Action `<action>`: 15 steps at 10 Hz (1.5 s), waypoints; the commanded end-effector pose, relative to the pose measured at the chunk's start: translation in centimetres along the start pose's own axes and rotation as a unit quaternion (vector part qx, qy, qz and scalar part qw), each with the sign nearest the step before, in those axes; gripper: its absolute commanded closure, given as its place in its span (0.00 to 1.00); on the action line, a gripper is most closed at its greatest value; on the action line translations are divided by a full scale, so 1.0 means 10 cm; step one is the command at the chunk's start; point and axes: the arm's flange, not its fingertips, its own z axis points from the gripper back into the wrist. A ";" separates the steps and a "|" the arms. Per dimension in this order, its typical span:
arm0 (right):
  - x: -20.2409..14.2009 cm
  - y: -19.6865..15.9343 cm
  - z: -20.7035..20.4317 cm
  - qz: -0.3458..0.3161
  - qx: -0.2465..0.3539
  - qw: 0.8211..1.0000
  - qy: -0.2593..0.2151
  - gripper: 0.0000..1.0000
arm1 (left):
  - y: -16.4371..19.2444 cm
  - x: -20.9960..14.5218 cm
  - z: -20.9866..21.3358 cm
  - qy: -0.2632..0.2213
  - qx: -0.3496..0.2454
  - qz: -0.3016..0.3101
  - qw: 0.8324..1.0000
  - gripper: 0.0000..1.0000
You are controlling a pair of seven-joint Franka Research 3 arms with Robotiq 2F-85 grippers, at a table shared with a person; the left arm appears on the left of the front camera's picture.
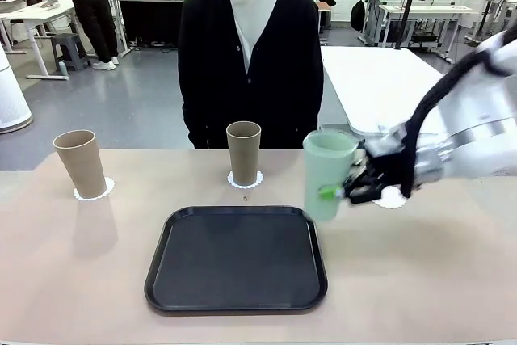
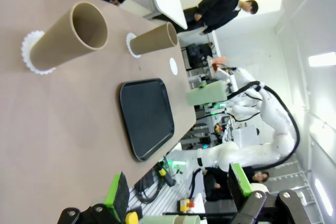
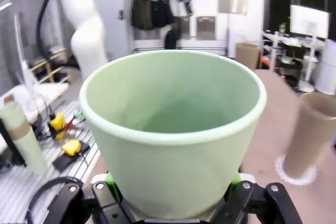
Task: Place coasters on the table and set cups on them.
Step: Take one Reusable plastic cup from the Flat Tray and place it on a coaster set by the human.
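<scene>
Left brown cup (image 1: 81, 164): upright on its doily (image 1: 94, 190), far left of the bench (image 1: 73, 280); mouth up, long axis vertical.
Middle brown cup (image 1: 243, 153): upright on a doily (image 1: 245, 180), just beyond the black tray (image 1: 237, 258).
Green cup (image 1: 326, 174): held clear of the bench at the tray's right edge, upright, mouth up, wide end on top.
Right tool (image 1: 349, 187): closed on the green cup's side, low on its wall.
Empty doily (image 1: 391, 197): right of the cup, partly hidden behind the tool.
Left tool (image 2: 176, 195): open, holding nothing.
Risk: the side grip could let the cup tilt or slip. Set down off-centre, it may push the light doily aside or land half on it.
</scene>
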 end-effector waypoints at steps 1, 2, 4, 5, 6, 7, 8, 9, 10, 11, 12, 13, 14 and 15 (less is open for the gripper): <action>0.61 0.19 0.45 -0.042 -0.057 0.997 -0.008 0.74 | -0.02 0.00 0.01 -0.004 -0.004 -0.003 1.000 0.00; 0.80 0.25 0.59 -0.047 -0.069 0.996 0.000 0.74 | -0.02 0.00 0.01 -0.004 -0.004 -0.003 1.000 0.00; 0.94 0.30 0.68 -0.063 -0.073 0.995 0.009 0.74 | -0.02 0.00 0.01 -0.004 -0.004 -0.003 1.000 0.00; 0.89 0.27 0.70 -0.075 -0.072 0.995 0.010 0.74 | -0.02 0.00 0.01 -0.004 -0.004 -0.003 1.000 0.00; 1.01 0.30 0.79 -0.046 -0.085 0.995 -0.001 0.74 | -0.02 0.00 0.01 -0.004 -0.004 -0.003 1.000 0.00; 1.01 0.30 0.79 -0.046 -0.085 0.995 -0.001 0.74 | -0.02 0.00 0.01 -0.004 -0.004 -0.003 1.000 0.00; 1.01 0.30 0.79 -0.046 -0.085 0.995 -0.001 0.74 | -0.02 0.00 0.01 -0.004 -0.004 -0.003 1.000 0.00; 1.01 0.30 0.79 -0.046 -0.085 0.995 -0.001 0.74 | -0.02 0.00 0.01 -0.004 -0.004 -0.003 1.000 0.00; 1.00 0.30 0.76 -0.054 -0.083 0.995 0.000 0.15 | -0.02 0.00 0.01 -0.004 -0.004 -0.003 1.000 0.00; 0.90 0.23 0.81 -0.037 -0.095 0.995 0.023 0.15 | -0.02 0.00 0.01 -0.004 -0.004 -0.003 1.000 0.00; 0.79 -0.02 1.14 -0.038 -0.122 0.992 0.006 0.15 | -0.02 0.00 0.01 -0.004 -0.004 -0.003 1.000 0.00; 0.65 -0.29 1.56 -0.048 -0.178 0.983 0.002 0.15 | -0.02 0.00 0.01 -0.004 -0.004 -0.003 1.000 0.00; 0.51 -0.48 1.99 -0.062 -0.199 0.978 0.003 0.15 | -0.02 0.00 0.01 -0.004 -0.004 -0.003 1.000 0.00; 0.44 -0.62 2.29 -0.065 -0.215 0.974 -0.005 0.15 | -0.02 0.00 0.01 -0.004 -0.004 -0.003 1.000 0.00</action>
